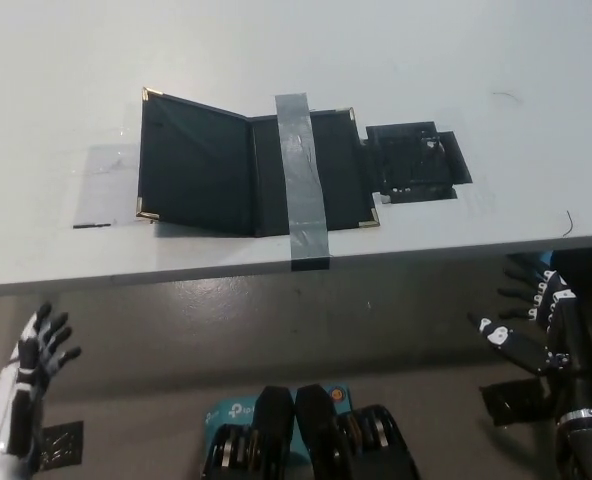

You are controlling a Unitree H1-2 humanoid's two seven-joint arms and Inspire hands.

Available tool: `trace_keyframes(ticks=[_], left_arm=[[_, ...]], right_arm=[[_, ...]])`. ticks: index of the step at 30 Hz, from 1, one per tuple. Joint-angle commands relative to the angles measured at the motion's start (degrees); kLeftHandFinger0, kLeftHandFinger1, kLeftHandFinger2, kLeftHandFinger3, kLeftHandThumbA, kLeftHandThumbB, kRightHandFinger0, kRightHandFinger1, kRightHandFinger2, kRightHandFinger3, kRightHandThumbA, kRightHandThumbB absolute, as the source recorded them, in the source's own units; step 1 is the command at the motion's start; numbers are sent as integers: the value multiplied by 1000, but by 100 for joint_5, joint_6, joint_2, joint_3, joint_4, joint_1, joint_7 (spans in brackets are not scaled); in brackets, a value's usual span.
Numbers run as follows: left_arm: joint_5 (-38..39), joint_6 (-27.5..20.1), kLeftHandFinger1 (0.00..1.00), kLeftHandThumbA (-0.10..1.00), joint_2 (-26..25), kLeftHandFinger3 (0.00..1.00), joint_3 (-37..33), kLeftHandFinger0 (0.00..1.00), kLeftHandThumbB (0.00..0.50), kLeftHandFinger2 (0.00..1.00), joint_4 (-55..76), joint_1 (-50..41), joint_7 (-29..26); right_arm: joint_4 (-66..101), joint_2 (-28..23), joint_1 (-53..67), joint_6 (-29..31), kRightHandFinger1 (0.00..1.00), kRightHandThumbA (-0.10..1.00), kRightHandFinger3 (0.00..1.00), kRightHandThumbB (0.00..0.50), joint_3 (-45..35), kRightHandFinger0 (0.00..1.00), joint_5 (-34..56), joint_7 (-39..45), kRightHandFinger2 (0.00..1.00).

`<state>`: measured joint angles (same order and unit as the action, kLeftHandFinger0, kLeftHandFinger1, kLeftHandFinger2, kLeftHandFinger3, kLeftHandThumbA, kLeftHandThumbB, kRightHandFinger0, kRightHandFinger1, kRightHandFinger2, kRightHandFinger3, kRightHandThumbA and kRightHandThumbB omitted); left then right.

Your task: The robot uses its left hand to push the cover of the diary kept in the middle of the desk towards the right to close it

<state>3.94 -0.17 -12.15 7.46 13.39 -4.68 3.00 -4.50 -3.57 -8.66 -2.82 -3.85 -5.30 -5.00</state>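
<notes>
On desk [66,80], mid-surface: diary [251,165], lying open and flat.

Head view, only view available.

Relative to diary:
- Left hand [38,345]: white, below the desk's front edge, down and to the left of diary. Fingers apart, holding nothing. Well apart from the cover; no contact.
- Right hand [531,315]: black, below the desk edge, down and to the right of diary. Fingers spread, empty. Resting, not engaged.
- Left cover [191,165]: the nearer target for left hand; lies up and to the right of its fingers. Appears slightly raised off the desk, judging from its slanted edges; not certain.
- Spine runs away from the robot, roughly front-to-back; long axis of the open diary runs left-right.
- Grey tape strip [304,180]: across the right half, front-to-back, reaching over the desk's front edge. Presumably pins that half down.
- Black patch [416,160]: touching diary's right edge, taped flat on desk.
- Clear tape patch [106,185]: just left of diary.

Diary appearance: dark green-black covers, metal corner caps, thin.

Judgement: closing not begun. Next needed: lift left hand above desk level, reach outer edge of left cover, sweep it rightward over spine.
</notes>
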Motion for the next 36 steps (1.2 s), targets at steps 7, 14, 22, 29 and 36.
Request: trace_keyframes(ticks=[7, 14, 22, 29, 36], left_arm=[[1359, 838, 878, 1000, -520, 985, 113, 839, 274, 891, 1559, 1106, 360], [1605, 1473, 956, 1000, -392, 1000, 472, 946, 222, 983, 924, 1906, 81], [1434, 1727, 1000, 1000, 17, 1000, 698, 1000, 128, 1000, -1126, 2568, -276], [1641, 1857, 1000, 1000, 584, 1000, 1176, 1000, 119, 1000, -2143, 3030, -613], [1720, 2011, 1000, 1000, 971, 1000, 1390, 1000, 144, 1000, -2798, 3521, -795]], right_arm=[[132, -18, -185, -30, 641, 913, 863, 138, -75, 476, 68, -25, 745], [155, -11, -191, -69, 638, 864, 841, 118, -102, 474, 91, -32, 735], [153, -35, -191, -77, 664, 860, 883, 82, -109, 497, 79, -22, 767], [188, -17, -266, -146, 676, 882, 881, 91, -112, 501, 43, -56, 791], [214, -91, -285, -38, 653, 840, 873, 46, -94, 493, 0, -30, 759]])
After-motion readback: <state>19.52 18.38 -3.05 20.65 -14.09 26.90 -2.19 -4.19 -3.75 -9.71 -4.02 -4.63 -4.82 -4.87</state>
